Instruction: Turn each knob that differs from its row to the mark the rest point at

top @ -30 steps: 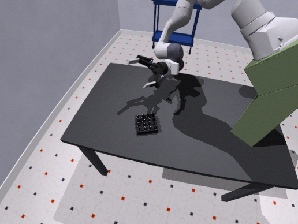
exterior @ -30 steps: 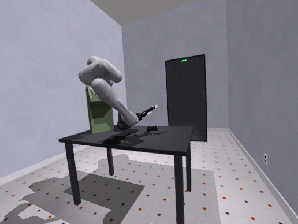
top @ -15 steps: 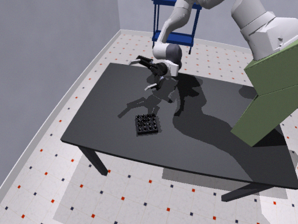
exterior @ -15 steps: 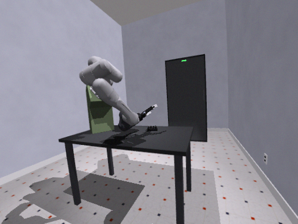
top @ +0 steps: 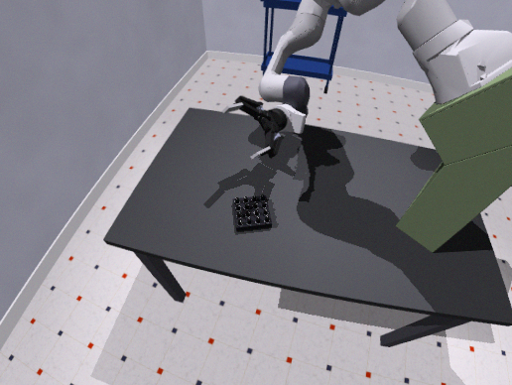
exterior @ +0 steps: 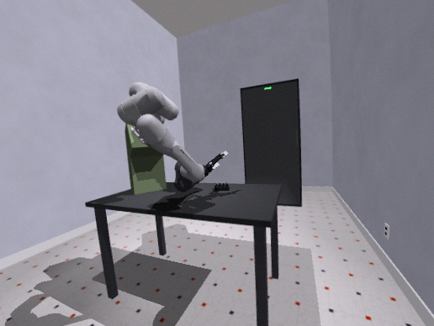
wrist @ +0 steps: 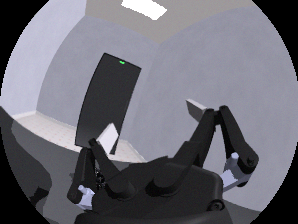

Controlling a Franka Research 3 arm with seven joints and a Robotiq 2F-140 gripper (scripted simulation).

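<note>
The knob box (top: 253,213) is a small black square with a grid of dark knobs. It stands on the dark table, toward the front left. It also shows in the exterior view (exterior: 221,186) as a small dark block. The knob lines and marks are too small to read. My gripper (top: 244,130) (exterior: 219,160) is wide open and empty, held in the air above the table's far part, well away from the box. It points up and outward. In the wrist view the spread fingers frame the door and wall; the box is partly in that view, low at the left behind the finger.
A green block (top: 461,164) stands at the table's right end by the arm's base. A blue rack (top: 303,40) stands on the floor beyond the table. A dark door (exterior: 271,140) is in the far wall.
</note>
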